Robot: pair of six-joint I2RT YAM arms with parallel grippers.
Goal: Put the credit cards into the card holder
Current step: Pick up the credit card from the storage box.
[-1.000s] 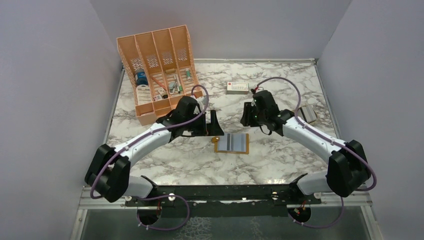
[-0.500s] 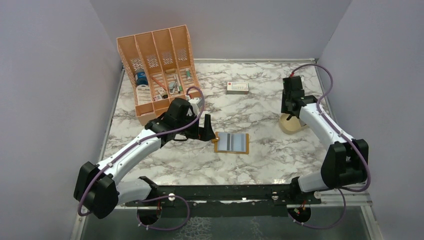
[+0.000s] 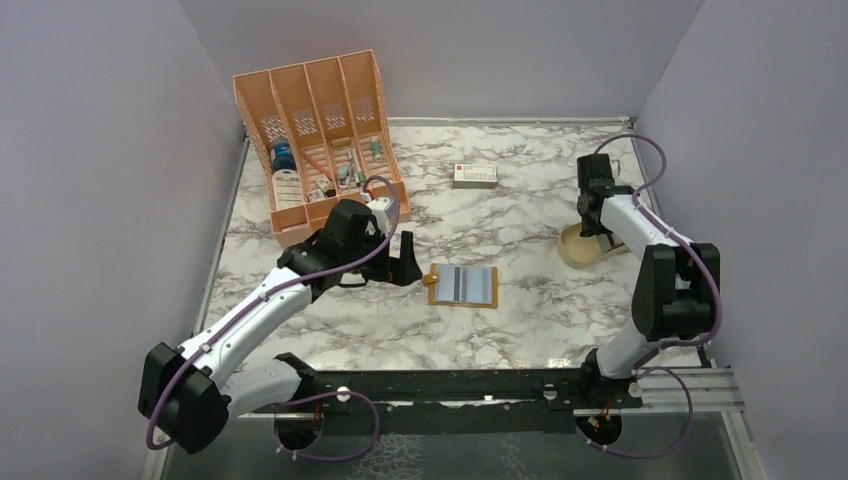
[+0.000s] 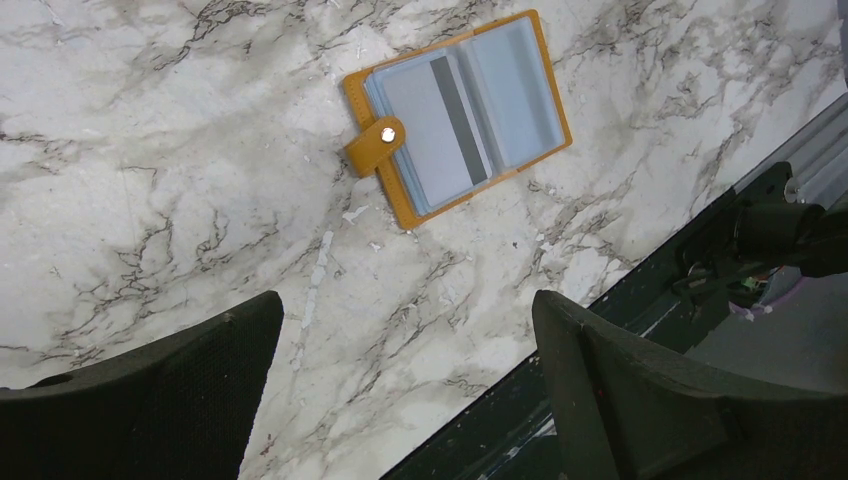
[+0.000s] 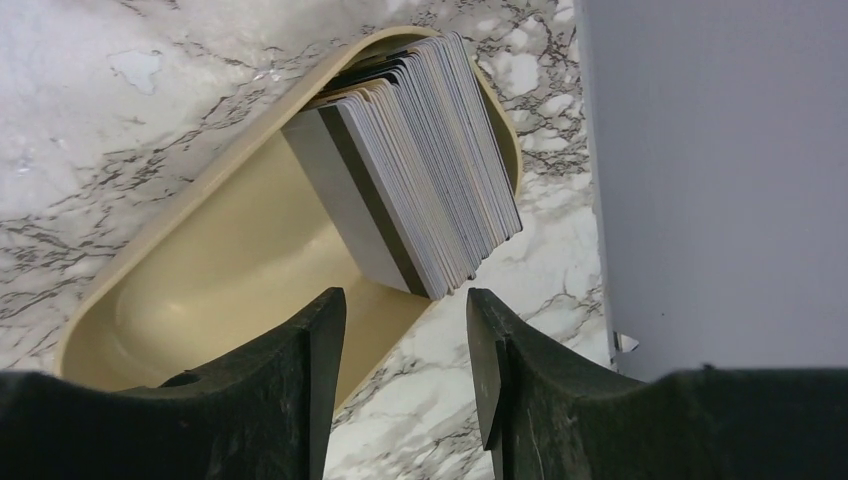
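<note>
The cards [image 5: 420,160] stand on edge in a leaning stack in the dish [image 5: 200,290], by the right edge of the surface; they are packed at the end of the dish nearer the wall; your right hand [image 5: 405,310] hangs over them, fingers part-way apart and nothing between; the stack lies just ahead of the gap, its edges slanting across the line between the fingers, so you'll likely need to square up before pinching one. The holder [image 4: 460,115] lies open mid-surface, long axis left to right, one card showing in a pocket; your left hand [image 4: 405,330], spread wide and empty, sits just left of it, well apart from the cards; the right arm is nearer.
</note>
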